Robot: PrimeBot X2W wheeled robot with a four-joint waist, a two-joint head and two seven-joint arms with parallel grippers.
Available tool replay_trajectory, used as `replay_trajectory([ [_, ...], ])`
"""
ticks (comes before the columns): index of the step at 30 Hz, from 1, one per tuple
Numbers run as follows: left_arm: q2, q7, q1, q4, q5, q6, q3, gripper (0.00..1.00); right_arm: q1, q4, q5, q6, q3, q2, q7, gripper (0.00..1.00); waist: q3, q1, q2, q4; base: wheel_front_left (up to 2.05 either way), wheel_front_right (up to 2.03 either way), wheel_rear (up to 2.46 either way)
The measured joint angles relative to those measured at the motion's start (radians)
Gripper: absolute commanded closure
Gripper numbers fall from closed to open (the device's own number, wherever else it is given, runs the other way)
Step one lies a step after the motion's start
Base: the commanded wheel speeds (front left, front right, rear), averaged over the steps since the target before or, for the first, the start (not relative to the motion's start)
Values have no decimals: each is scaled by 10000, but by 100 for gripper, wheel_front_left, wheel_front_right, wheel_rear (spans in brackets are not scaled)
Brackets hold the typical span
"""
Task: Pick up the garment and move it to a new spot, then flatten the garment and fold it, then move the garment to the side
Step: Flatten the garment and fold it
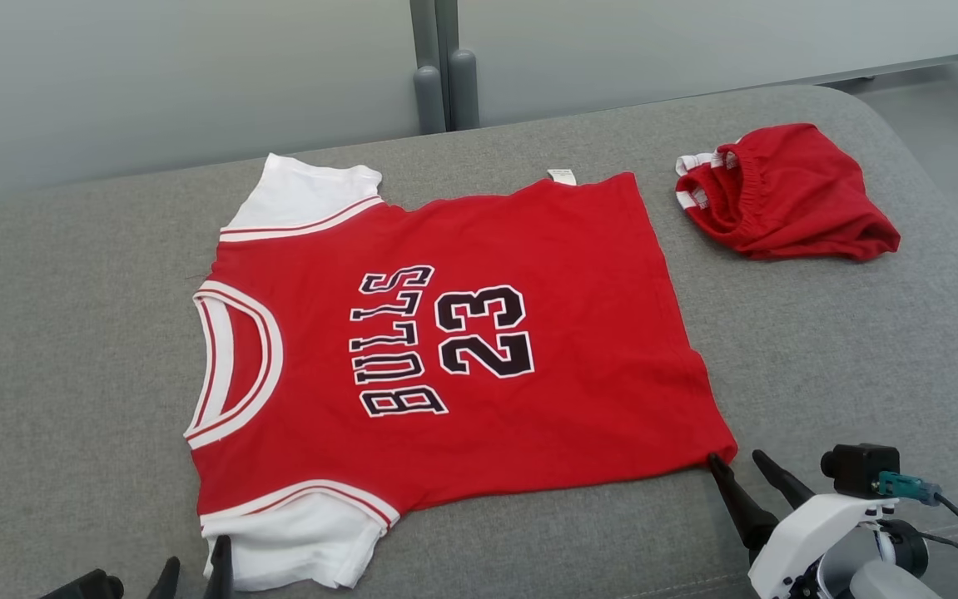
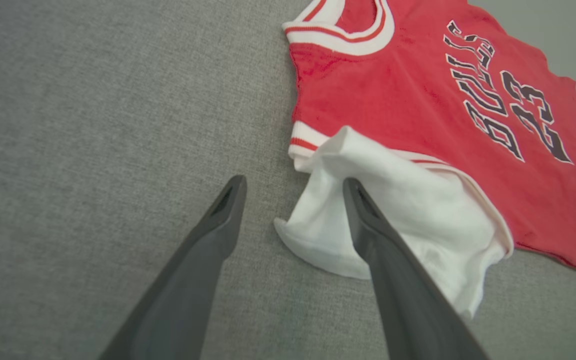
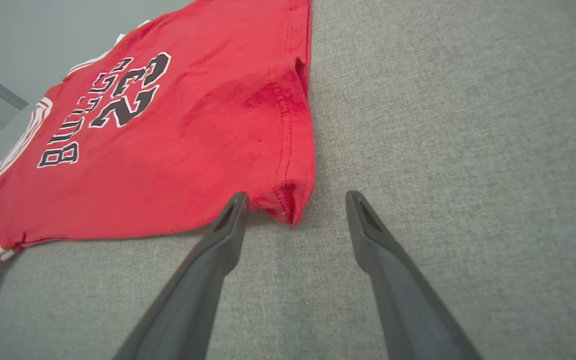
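Lying flat across the middle of the grey cushion (image 1: 71,333), the red jersey (image 1: 462,349) isn't held by anything. Both grippers sit near the cushion's front edge, spread wide and empty: left gripper (image 2: 295,184) at the white sleeve (image 2: 418,210), right gripper (image 3: 295,197) at the hem corner (image 3: 288,202).

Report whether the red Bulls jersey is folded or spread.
Spread: the red Bulls jersey with white sleeves lies flat, print up, on the grey cushion.

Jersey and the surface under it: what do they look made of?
Jersey: soft matte knit, probably cotton; the sign is its stitched hem and limp, creased corner. Surface: grey woven upholstery cloth, matte; a fine weave texture shows, and it is likely padded.
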Motion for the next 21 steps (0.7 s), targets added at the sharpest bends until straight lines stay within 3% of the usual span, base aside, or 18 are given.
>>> replay_trajectory([
  [9, 286, -1170, -124, -945, 757, 0, 132, 0, -79, -138, -391, -125, -222, -435, -176, 0, -113, 0, 0, -19, 0, 0, 0],
  [21, 282, -1808, -686, -1990, 1513, 10, -387, 0, -1133, -1034, -1310, -629, -374, -790, -276, 0, -447, 0, 0, -343, 0, 0, 0],
])
